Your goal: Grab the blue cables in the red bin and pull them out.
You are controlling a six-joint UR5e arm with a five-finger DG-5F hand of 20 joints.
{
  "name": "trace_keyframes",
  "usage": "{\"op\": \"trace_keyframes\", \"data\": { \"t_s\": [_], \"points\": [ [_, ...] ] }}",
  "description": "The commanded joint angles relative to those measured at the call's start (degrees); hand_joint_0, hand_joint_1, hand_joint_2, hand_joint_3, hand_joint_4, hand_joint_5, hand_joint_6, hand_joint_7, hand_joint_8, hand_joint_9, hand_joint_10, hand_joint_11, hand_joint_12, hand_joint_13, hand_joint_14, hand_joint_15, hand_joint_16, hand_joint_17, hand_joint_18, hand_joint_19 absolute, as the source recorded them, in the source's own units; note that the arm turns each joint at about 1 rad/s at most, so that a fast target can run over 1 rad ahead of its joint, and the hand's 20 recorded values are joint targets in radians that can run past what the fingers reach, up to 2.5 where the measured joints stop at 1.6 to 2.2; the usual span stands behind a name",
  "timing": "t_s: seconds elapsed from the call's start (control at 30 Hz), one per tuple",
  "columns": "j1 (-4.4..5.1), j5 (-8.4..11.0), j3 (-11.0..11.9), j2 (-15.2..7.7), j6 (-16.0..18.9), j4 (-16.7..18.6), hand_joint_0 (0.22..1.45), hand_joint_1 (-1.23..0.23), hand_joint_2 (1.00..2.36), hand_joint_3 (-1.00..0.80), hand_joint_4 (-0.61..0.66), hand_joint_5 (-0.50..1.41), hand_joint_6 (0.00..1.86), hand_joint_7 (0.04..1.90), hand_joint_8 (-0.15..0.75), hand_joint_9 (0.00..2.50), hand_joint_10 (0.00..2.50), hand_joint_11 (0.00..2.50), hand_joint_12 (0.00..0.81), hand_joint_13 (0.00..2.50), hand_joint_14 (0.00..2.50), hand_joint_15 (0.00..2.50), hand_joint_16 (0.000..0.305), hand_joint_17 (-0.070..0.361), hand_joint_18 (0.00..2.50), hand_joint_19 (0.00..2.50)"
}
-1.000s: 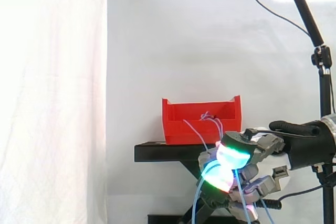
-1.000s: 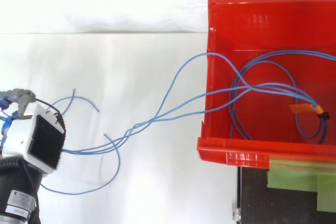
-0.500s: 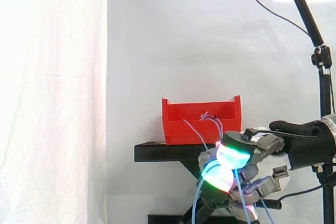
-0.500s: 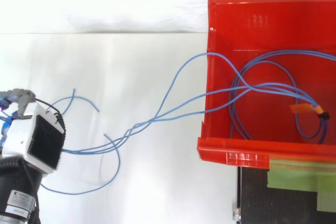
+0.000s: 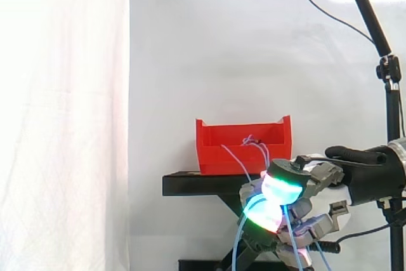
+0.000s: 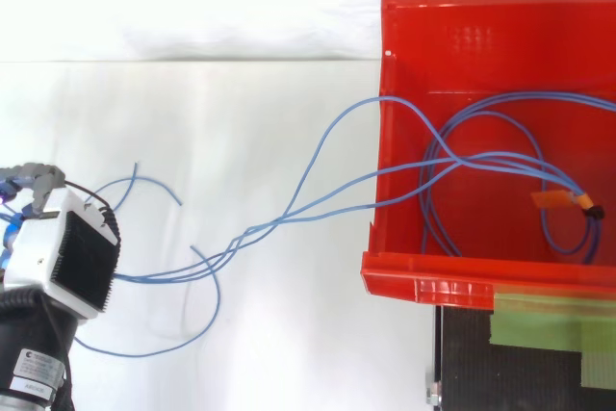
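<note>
Blue cables (image 6: 260, 228) sit clamped in the hand's (image 5: 298, 211) curled fingers and trail away from it, up into the red bin (image 5: 244, 152) beyond. Nothing has shifted this past second; the pull looks stalled, with the coil not yet out of the bin.

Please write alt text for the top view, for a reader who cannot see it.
Seen from above, thin blue cables stretch from a loose coil inside the red bin at the right, over its left wall, to the robot's hand at the lower left edge.
</note>
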Motion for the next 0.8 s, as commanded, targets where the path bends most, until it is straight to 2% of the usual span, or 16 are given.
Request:
{"op": "trace_keyframes", "data": {
  "t_s": [0.0,0.77],
  "points": [
    [0.00,0.00,0.0,0.0,0.0,0.0,0.97,-1.03,1.00,-0.24,-0.26,0.56,1.60,0.51,0.224,0.78,2.46,1.21,0.319,1.28,0.77,1.38,0.053,0.118,1.02,1.02],
    [0.00,0.00,0.0,0.0,0.0,0.0,0.96,-1.03,1.00,-0.24,-0.27,0.56,1.60,0.52,0.225,0.79,2.44,1.21,0.312,1.30,0.68,1.39,0.053,0.120,1.02,1.01]
  ]
}}
